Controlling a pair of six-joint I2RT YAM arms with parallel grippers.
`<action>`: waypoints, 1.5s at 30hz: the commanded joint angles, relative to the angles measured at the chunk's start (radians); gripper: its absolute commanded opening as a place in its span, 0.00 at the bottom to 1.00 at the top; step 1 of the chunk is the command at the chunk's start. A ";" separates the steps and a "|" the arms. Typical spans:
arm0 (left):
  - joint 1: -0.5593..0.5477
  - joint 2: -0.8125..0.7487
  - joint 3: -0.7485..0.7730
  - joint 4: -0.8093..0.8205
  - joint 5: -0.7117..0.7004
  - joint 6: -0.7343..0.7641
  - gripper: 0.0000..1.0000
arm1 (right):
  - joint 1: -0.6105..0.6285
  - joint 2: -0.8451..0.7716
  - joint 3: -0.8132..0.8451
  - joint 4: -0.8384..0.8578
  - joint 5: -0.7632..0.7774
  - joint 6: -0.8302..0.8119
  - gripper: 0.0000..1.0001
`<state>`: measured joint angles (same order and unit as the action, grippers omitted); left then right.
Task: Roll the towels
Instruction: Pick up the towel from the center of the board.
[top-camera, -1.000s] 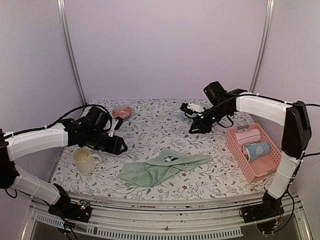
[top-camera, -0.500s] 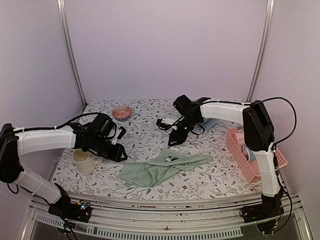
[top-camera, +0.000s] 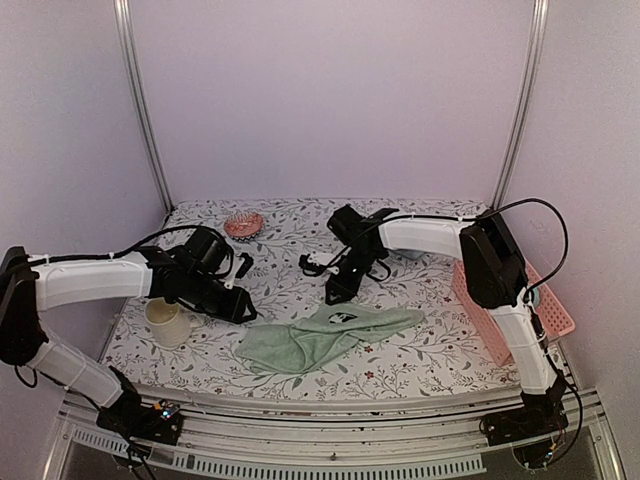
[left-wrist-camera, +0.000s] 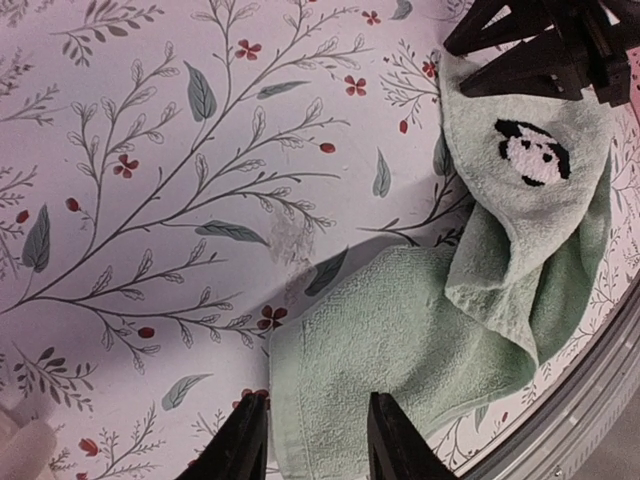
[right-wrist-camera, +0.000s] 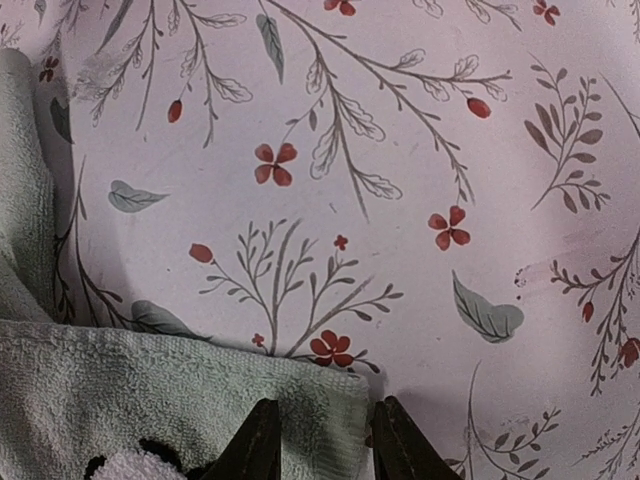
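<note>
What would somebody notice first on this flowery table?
Probably the crumpled green towel at the front middle of the flowery table, with a little black-and-white animal face on it. The left gripper and right gripper hover over two of its corners, jaws open. A cream mug stands at the left.

Table surface: white cloth (top-camera: 290, 255) printed with grey-green leaf sprigs and small red flowers; the print is sharp in both wrist views. Cream mug (top-camera: 166, 322) upright near the left edge, handle to the right. Small pink dish (top-camera: 243, 224) at back left, well apart from the mug. Pink slatted basket (top-camera: 562, 318) at the right edge, largely hidden; contents cannot be made out. Two metal posts (top-camera: 140, 110) rise at the back corners against plain pale walls
</note>
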<state>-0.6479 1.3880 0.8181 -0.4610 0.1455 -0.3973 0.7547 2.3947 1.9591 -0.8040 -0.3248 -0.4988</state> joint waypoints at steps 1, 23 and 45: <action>-0.004 0.014 -0.010 0.020 0.003 -0.006 0.36 | 0.022 0.039 0.018 -0.013 0.050 -0.002 0.33; -0.005 0.027 0.001 0.018 -0.017 0.033 0.41 | -0.117 -0.276 -0.175 0.078 0.248 0.018 0.02; -0.183 -0.058 -0.007 -0.098 -0.116 -0.002 0.51 | -0.278 -0.376 -0.293 0.128 0.138 0.072 0.02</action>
<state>-0.7498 1.4105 0.8177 -0.5095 0.1009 -0.3847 0.4778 2.0132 1.6703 -0.6735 -0.1669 -0.4370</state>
